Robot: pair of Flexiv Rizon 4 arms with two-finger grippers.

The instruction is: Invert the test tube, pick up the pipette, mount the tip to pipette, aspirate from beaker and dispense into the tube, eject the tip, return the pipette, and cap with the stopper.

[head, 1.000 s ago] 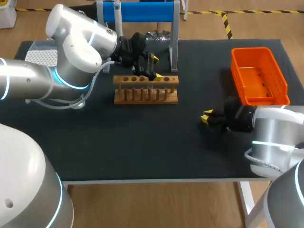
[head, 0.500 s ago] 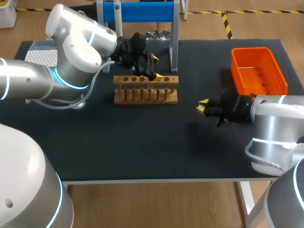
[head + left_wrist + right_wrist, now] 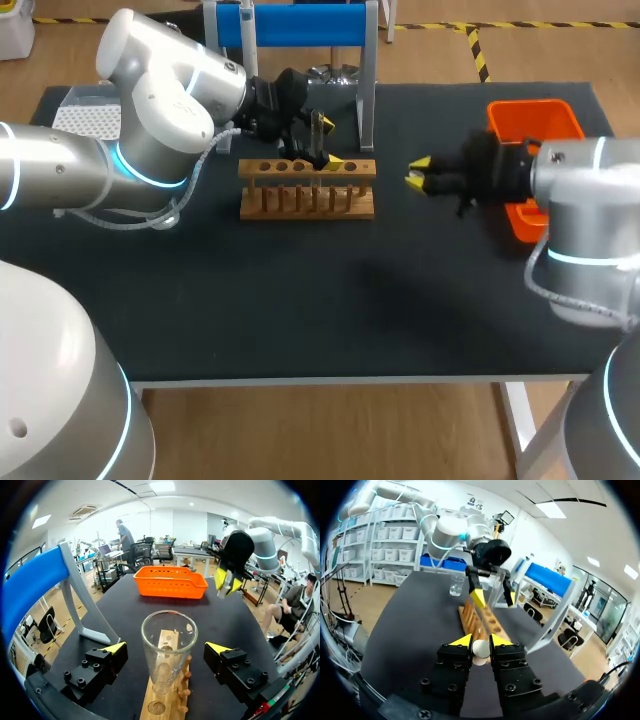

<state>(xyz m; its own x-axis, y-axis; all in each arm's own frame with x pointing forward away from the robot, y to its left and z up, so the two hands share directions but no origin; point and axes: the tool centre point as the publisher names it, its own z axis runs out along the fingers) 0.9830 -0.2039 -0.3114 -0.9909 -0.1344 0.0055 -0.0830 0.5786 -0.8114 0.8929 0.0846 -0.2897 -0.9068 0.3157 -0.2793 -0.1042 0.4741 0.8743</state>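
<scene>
- The right tool [image 3: 416, 171] is gripping the pale stopper [image 3: 480, 650] between its yellow tips. It is hanging over the counter [image 3: 300, 300], near the right end of the wooden rack [image 3: 306, 190].
- The test tube [image 3: 167, 630] is standing upright in that rack, in its right half, mouth up and uncapped.
- The left tool [image 3: 166, 647] is standing open astride the tube, one finger on each side, neither touching the glass.
- Key relation: the tube is lying ahead of the right tool and to its left, long axis vertical. The right arm is carrying the stopper, so capping is judged to be calling for a position over the mouth and a descent along that axis.
- Likely hazard: the left fingers are crowding the approach.
</scene>
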